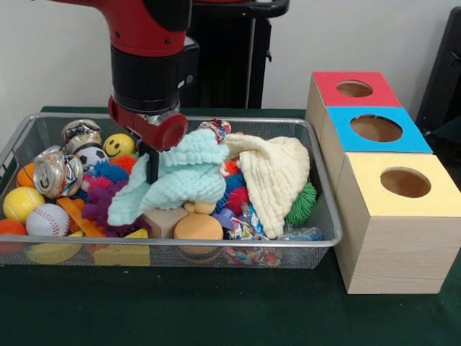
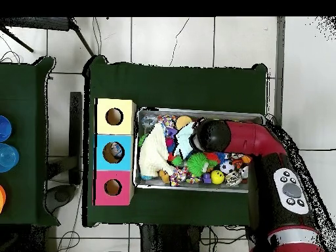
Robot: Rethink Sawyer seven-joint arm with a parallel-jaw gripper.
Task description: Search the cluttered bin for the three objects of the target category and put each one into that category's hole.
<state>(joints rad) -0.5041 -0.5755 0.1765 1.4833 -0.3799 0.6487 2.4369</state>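
Observation:
A wire bin (image 1: 325,216) holds a heap of toys. On top lie a mint green cloth (image 1: 184,173) and a cream cloth (image 1: 277,176). My gripper (image 1: 153,164) reaches down into the heap at the mint cloth's left edge, and the cloth bunches up against it. The cloth and the red wrist (image 1: 155,126) hide how the gripper stands. From above, the wrist (image 2: 213,136) covers the bin's middle, beside the mint cloth (image 2: 185,139). To one side stands a wooden box with a red hole (image 1: 354,89), a blue hole (image 1: 376,128) and a yellow hole (image 1: 405,182).
In the bin's left part lie a baseball (image 1: 47,219), a yellow ball (image 1: 21,204), a smiley ball (image 1: 119,145), a soccer ball (image 1: 91,155) and a crushed can (image 1: 57,174). A green spiky ball (image 1: 304,204) sits by the cream cloth. A wooden block (image 1: 164,220) rests in front.

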